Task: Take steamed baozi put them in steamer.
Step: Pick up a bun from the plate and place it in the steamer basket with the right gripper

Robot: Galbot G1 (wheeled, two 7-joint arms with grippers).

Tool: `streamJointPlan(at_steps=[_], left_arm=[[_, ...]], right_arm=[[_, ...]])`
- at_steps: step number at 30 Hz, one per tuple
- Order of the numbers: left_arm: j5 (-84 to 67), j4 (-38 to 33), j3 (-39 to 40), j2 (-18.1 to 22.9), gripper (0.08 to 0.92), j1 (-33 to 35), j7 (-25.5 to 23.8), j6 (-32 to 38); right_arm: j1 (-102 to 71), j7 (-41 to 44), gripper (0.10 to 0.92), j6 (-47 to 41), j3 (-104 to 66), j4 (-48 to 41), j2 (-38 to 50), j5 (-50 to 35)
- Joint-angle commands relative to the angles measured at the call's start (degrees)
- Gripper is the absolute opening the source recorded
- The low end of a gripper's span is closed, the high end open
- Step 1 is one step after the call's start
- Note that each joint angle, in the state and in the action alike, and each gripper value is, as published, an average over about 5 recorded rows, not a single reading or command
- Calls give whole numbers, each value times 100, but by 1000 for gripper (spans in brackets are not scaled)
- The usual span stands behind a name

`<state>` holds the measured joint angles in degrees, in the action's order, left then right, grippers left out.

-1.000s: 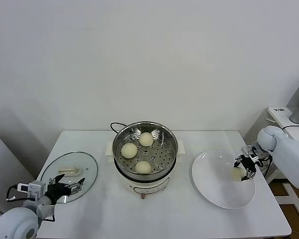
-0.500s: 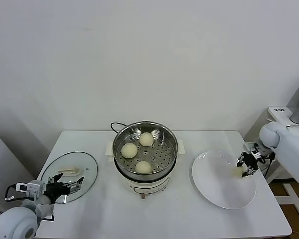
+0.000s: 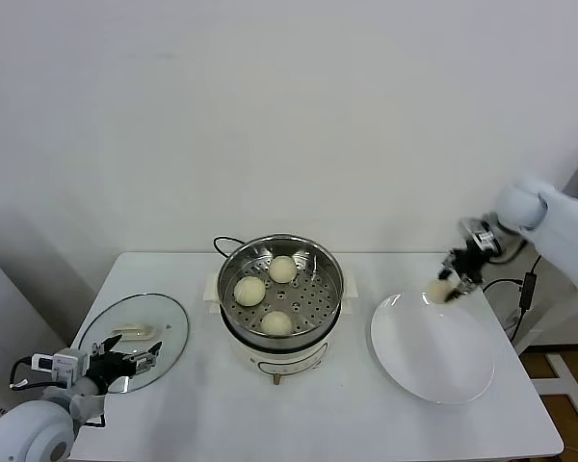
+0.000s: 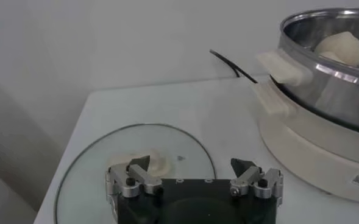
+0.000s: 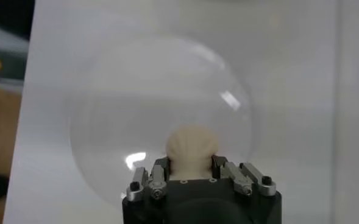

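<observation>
Your right pincer point(image 3: 455, 282) gripped the last baozi point(image 3: 436, 291) above the plate point(image 3: 433, 361), right of the steamer point(image 3: 280, 289); a soft squeeze risked dropping it. Left pincer point(image 3: 125, 363) idled open.

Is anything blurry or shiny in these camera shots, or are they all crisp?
Head view: the right gripper with its baozi looks smeared, while the steamer is crisp and gleams. Right wrist view: the held bun is soft-edged, and bright glints sit on the plate below. Left wrist view: the left gripper is sharp over the glass lid.
</observation>
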<state>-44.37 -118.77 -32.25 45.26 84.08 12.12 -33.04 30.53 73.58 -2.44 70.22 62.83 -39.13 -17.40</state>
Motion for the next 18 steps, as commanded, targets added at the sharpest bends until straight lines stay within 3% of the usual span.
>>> streamJointPlan(at_steps=[1, 18], left_arm=[[14, -3, 25, 11, 823, -20, 18, -16], [18, 27, -6, -9, 823, 31, -2, 34]], right_arm=[[2045, -216, 433, -1255, 1874, 440, -1131, -1968], [2097, -1726, 433, -2643, 2238, 854, -2358, -3476]])
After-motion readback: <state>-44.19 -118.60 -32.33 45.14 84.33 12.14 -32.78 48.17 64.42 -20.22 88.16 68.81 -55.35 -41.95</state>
